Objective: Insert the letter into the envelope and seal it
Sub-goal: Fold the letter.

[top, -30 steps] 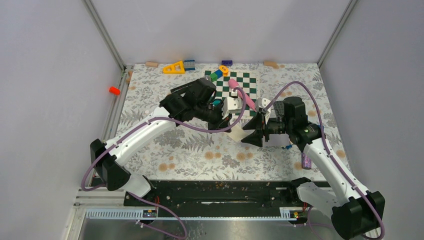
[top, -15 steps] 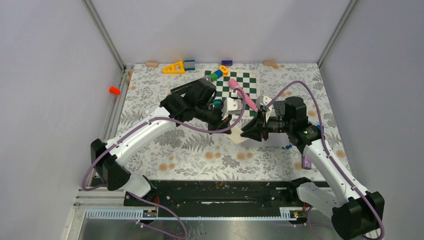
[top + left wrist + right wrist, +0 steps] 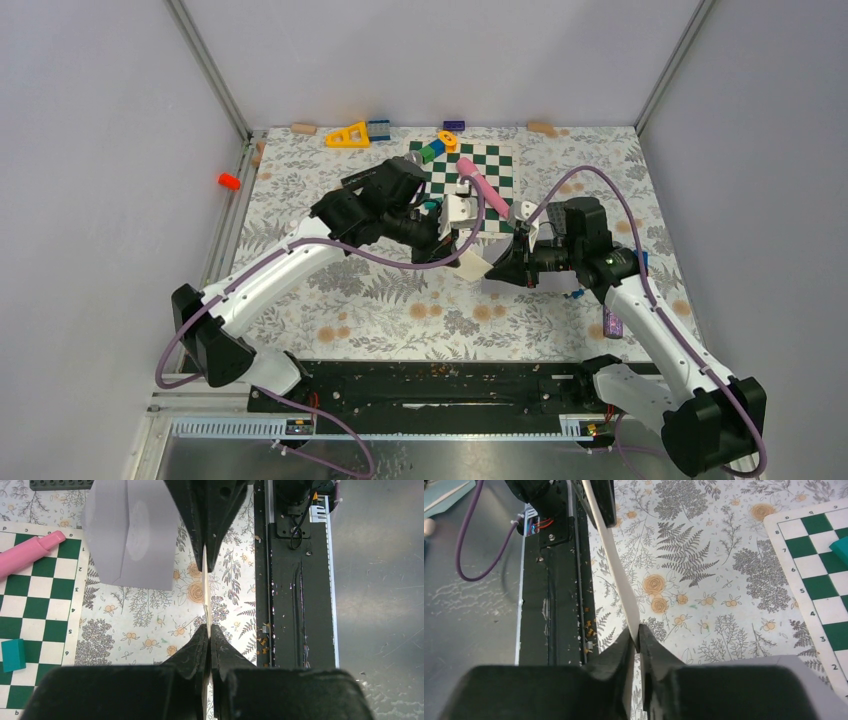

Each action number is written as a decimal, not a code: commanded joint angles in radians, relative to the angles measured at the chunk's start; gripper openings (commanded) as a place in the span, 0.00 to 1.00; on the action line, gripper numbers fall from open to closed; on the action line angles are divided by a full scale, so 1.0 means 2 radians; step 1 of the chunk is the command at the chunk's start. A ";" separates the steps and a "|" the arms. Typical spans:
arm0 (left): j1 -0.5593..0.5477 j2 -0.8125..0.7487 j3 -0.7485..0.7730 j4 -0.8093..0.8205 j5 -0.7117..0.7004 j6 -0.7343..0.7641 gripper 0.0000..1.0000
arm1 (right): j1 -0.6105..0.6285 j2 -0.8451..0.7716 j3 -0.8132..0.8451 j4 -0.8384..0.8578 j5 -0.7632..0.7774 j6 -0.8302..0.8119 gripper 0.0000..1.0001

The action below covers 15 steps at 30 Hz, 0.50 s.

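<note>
The letter [image 3: 474,264], a cream sheet, hangs edge-on above the floral cloth between both grippers. My left gripper [image 3: 207,627] is shut on one edge of the letter [image 3: 205,595]. Opposite it, my right gripper [image 3: 638,630] pinches the other edge of the letter [image 3: 616,570] between its tips. In the top view the left gripper [image 3: 455,250] and right gripper [image 3: 495,272] face each other closely. The light grey envelope [image 3: 127,535], with its fold line showing, stands below the right gripper. What holds it up is not visible.
A green-and-white chessboard [image 3: 470,170] lies behind the arms, with a pink roller [image 3: 482,188] and a teal block [image 3: 13,655] on it. Small toys [image 3: 348,135] line the back edge. A purple piece [image 3: 612,322] lies at the right, and the black rail [image 3: 430,385] runs along the near edge.
The right gripper's jaws stood apart a second ago and have come together on the letter's edge. Both arms have shifted slightly toward the left.
</note>
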 commanded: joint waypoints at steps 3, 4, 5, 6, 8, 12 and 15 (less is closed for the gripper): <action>0.004 -0.024 0.001 0.008 0.011 0.010 0.00 | -0.003 0.002 0.022 -0.018 -0.008 -0.015 0.17; 0.004 -0.023 0.001 0.008 0.012 0.010 0.00 | -0.003 0.002 0.023 -0.018 -0.007 -0.016 0.21; 0.004 -0.023 0.001 0.008 0.012 0.011 0.00 | -0.003 0.003 0.024 -0.018 -0.007 -0.017 0.07; 0.004 -0.022 0.001 0.008 0.012 0.011 0.00 | -0.003 0.003 0.025 -0.018 -0.006 -0.018 0.00; 0.004 -0.021 0.002 0.008 0.012 0.011 0.00 | -0.003 0.001 0.025 -0.016 -0.005 -0.018 0.24; 0.005 -0.022 0.001 0.015 0.016 0.001 0.00 | -0.005 -0.002 0.024 0.015 0.012 0.015 0.86; 0.017 -0.028 -0.018 0.062 0.023 -0.043 0.00 | -0.009 -0.009 0.019 0.046 0.013 0.047 0.90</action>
